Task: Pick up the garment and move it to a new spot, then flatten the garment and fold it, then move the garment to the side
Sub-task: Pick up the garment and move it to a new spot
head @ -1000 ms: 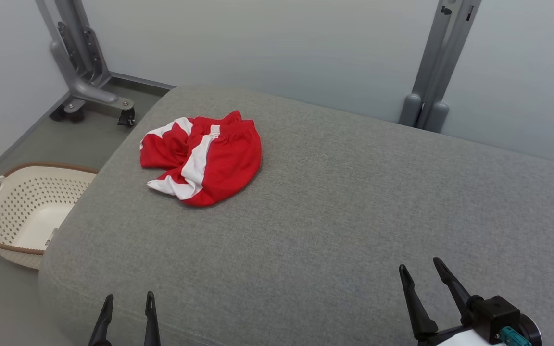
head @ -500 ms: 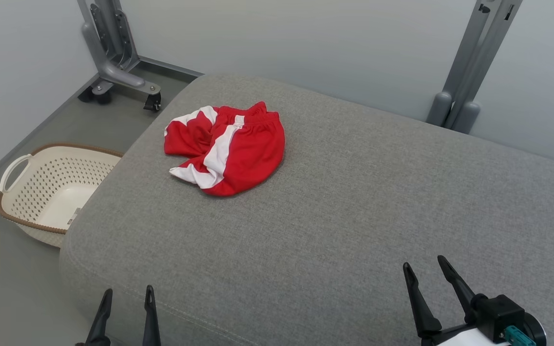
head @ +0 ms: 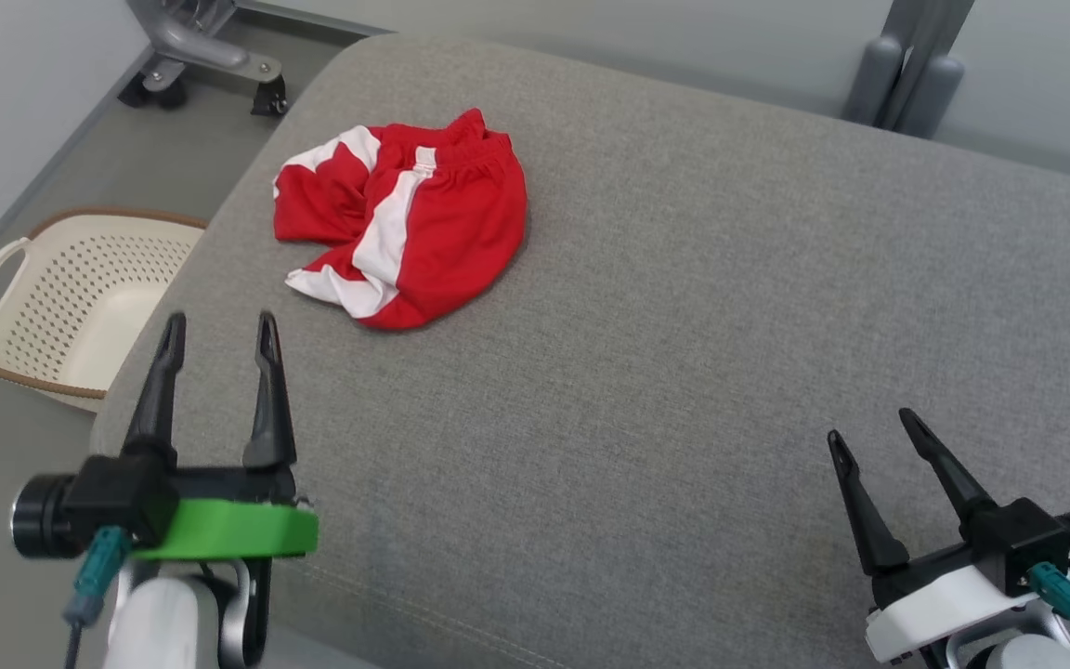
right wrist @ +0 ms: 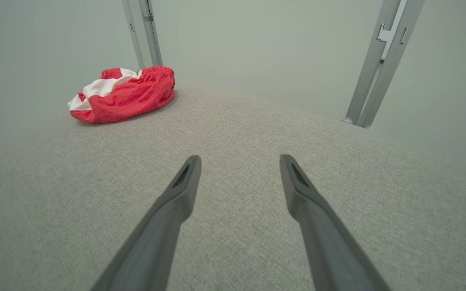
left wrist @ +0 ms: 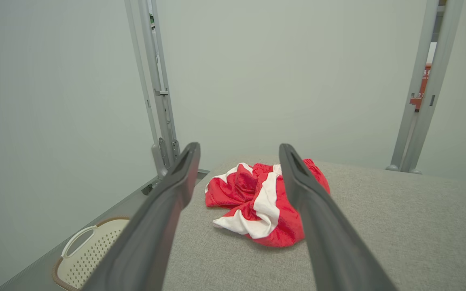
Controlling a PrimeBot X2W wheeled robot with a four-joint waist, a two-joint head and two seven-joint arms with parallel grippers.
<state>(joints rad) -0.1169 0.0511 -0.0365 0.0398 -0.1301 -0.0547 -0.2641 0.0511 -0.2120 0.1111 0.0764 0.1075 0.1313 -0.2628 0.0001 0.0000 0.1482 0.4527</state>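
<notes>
head view: basket (head: 61, 297) beside cushion (head: 684, 325); right wrist view: garment (right wrist: 123, 95), posts (right wrist: 372, 68).

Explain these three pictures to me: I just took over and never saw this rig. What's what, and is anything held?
You are seeing through the cameras of a wheeled two-armed robot. The head view looks down from its head: the left gripper is at lower left, the right gripper at lower right, both open and holding nothing. The other two pictures come from a camera on each wrist, looking along that gripper's two dark fingers. On the grey padded surface lies a crumpled red and white garment, ahead of the left gripper, untouched. A cream perforated basket stands on the floor at the robot's left.
</notes>
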